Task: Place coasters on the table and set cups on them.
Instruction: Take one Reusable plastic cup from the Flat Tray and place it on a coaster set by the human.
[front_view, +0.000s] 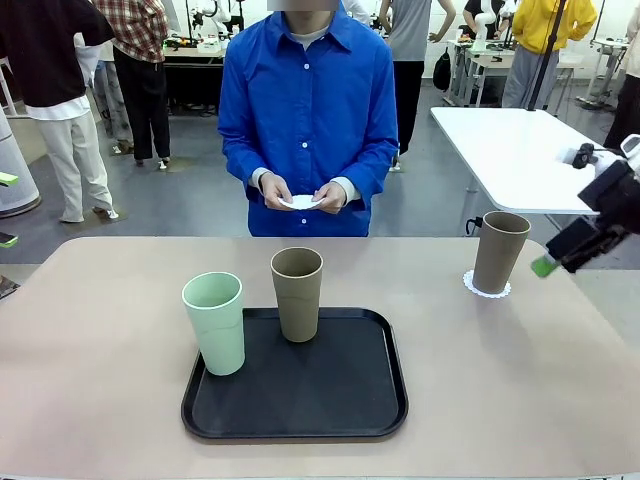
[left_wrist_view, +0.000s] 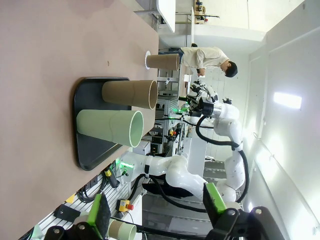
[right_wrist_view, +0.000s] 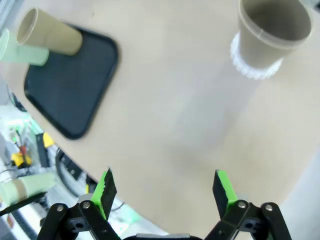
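Observation:
One brownish-taupe cup (front_view: 499, 251) stands upright on a lacy white coaster (front_view: 487, 285) on the beige table (front_view: 520, 390), at the far right. My right gripper (front_view: 556, 258) hovers just right of it, open and holding nothing. From the right wrist, the gripper (right_wrist_view: 165, 192) has that cup (right_wrist_view: 272, 35) and its coaster (right_wrist_view: 250, 67) ahead. A mint green cup (front_view: 214, 322) and a second taupe cup (front_view: 297, 293) stand on the black tray (front_view: 340, 400). The person holds white coasters (front_view: 300, 201) in both hands. My left gripper (left_wrist_view: 157, 207) is open and empty, off the table's side.
The tray sits near the front middle of the table, with bare tabletop to its left and right. A white table (front_view: 520, 150) stands behind at the right. The left wrist view shows the cups (left_wrist_view: 122, 110) sideways on the tray (left_wrist_view: 95, 147).

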